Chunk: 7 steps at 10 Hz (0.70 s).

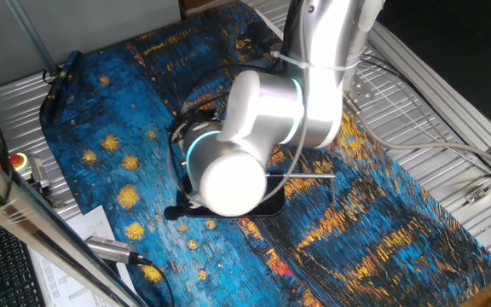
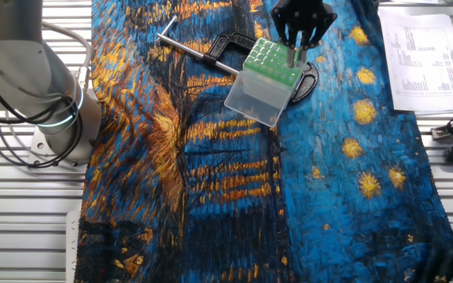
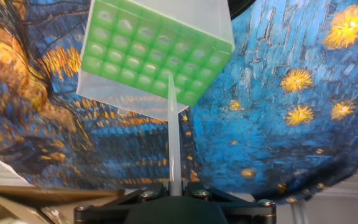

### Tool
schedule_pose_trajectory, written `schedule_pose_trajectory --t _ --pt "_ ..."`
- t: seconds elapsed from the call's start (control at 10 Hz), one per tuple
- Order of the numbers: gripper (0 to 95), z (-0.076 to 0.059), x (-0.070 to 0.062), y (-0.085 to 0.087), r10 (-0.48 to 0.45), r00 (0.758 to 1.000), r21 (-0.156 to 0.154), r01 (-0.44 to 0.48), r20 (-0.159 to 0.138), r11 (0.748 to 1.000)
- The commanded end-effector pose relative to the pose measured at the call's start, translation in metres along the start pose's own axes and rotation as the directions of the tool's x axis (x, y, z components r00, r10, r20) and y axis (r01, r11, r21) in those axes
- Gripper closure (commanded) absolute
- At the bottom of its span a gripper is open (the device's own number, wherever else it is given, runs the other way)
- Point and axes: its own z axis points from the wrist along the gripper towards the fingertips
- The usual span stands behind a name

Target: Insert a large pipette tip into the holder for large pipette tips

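Starry blue-and-orange cloth (image 2: 234,196) covers the table, with metal slats at its edges. On it sits the holder (image 2: 264,81), a whitish box with a green holed top, resting against a black clamp (image 2: 228,45). Above the box's far edge hangs the gripper (image 2: 297,52), its fingers pinching the pipette tip (image 3: 173,134). From the hand view the tip's narrow end sits at a hole near the green grid's edge. The main risk seems to be misalignment: the box looks tilted, so pushing straight down could catch the hole's rim, bend the tip, or shove the box.
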Motion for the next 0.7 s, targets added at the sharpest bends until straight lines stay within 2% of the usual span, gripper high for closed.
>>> schedule_pose_trajectory --t 0.1,0.7 --pt "95.0 -0.0013 -0.0002 -0.0015 0.003 1.0 -0.003 -0.003 -0.007 1.0" --pt "95.0 -0.003 -0.002 -0.0038 0.019 1.0 -0.018 -0.019 -0.007 1.0"
